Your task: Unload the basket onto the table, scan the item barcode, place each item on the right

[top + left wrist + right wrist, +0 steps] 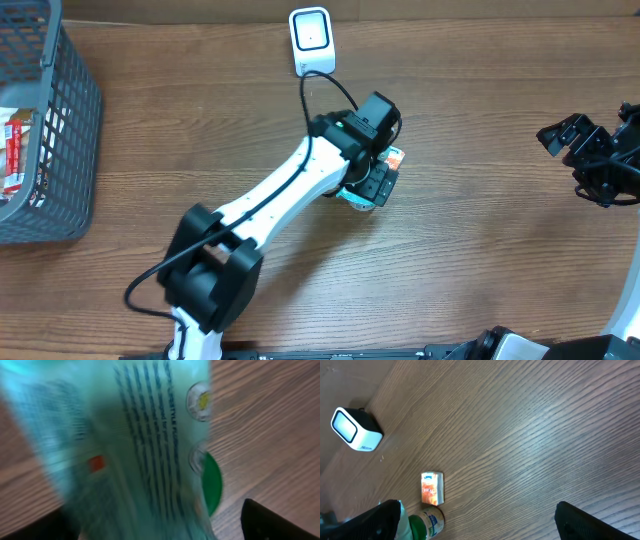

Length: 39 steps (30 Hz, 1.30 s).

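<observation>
1. We're looking down on the brown wood-grain table [480, 290]. The left gripper [368, 186] is out in the middle of it, at the end of the white arm [290, 190] that reaches in from the near left.
2. Right beneath that gripper is the item to scan, a teal packet with printed lines [352, 198]. From overhead only its edge peeks out from under the black gripper.
3. In the left wrist view the packet fills much of the picture, a blurred teal with lines of print. The dark fingers [272, 522] sit in the two bottom corners.
4. A strip of bare wood shows between the packet and the finger at the right of that view. We call the left jaws spread wide and not clamped on the packet.
5. Just beside a green-capped container by the packet, on its far right side, a small orange cardboard carton [396, 157] lies flat on the wood. We cannot tell whether the two touch.
6. The white box-shaped barcode scanner with a pale screen [311, 40] stands at the far edge, near the middle. It is well apart from the packet.
7. Over at the right side, the right gripper [580, 160] is well clear of everything. Its wrist view shows two black fingers set wide apart, with mostly bare wood between them.
8. At the far left we have a grey plastic mesh basket [75, 120] with a red-and-white packet [15, 150] inside it.
</observation>
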Motion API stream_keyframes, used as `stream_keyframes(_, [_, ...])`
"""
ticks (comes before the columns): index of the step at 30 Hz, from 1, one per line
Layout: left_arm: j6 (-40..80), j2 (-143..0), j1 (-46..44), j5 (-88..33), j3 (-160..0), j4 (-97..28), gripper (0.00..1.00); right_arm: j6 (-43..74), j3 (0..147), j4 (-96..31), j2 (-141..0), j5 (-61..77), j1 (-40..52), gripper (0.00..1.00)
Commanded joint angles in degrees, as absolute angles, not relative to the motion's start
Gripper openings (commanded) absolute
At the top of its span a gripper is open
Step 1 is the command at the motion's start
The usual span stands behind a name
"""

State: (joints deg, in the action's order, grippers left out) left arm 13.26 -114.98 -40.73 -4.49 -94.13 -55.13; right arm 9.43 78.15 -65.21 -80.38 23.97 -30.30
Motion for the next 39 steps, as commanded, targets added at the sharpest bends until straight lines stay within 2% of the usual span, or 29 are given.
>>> stream_keyframes(1, [12.23, -116.20, -40.40, -4.05, -94.65, -54.98, 0.72, 9.85, 79.35, -64.99, -80.44, 24.01, -30.50, 1.00])
stream_keyframes(3, [12.23, -115.61, -40.25, -4.05, -95.07, -54.98, 0.60, 9.85, 79.35, -64.99, -80.44, 24.01, -30.50, 1.00])
stream_keyframes(7, [12.23, -113.97, -40.16, -4.12, -95.94, -55.00, 0.58, 9.85, 79.35, -64.99, -80.44, 24.01, -30.50, 1.00])
stream_keyframes(12, [12.19, -112.68, -40.16, -4.10, -95.96, -55.07, 0.73, 9.85, 79.35, -64.99, -80.44, 24.01, -30.50, 1.00])
stream_keyframes(16, [12.19, -112.71, -40.12, -4.03, -95.96, -55.09, 0.77, 9.85, 79.35, -64.99, -80.44, 24.01, -30.50, 1.00])
stream_keyframes(19, [12.19, -112.71, -39.83, -3.97, -95.98, -54.08, 0.71, 9.85, 79.35, -64.99, -80.44, 24.01, -30.50, 1.00])
stream_keyframes(26, [12.19, -112.71, -39.66, -4.08, -96.18, -53.74, 0.44, 9.85, 79.35, -64.99, -80.44, 24.01, -30.50, 1.00])
stream_keyframes(39, [12.45, -109.47, -37.85, -3.53, -100.38, -55.64, 0.42, 9.85, 79.35, -64.99, -80.44, 24.01, -30.50, 1.00])
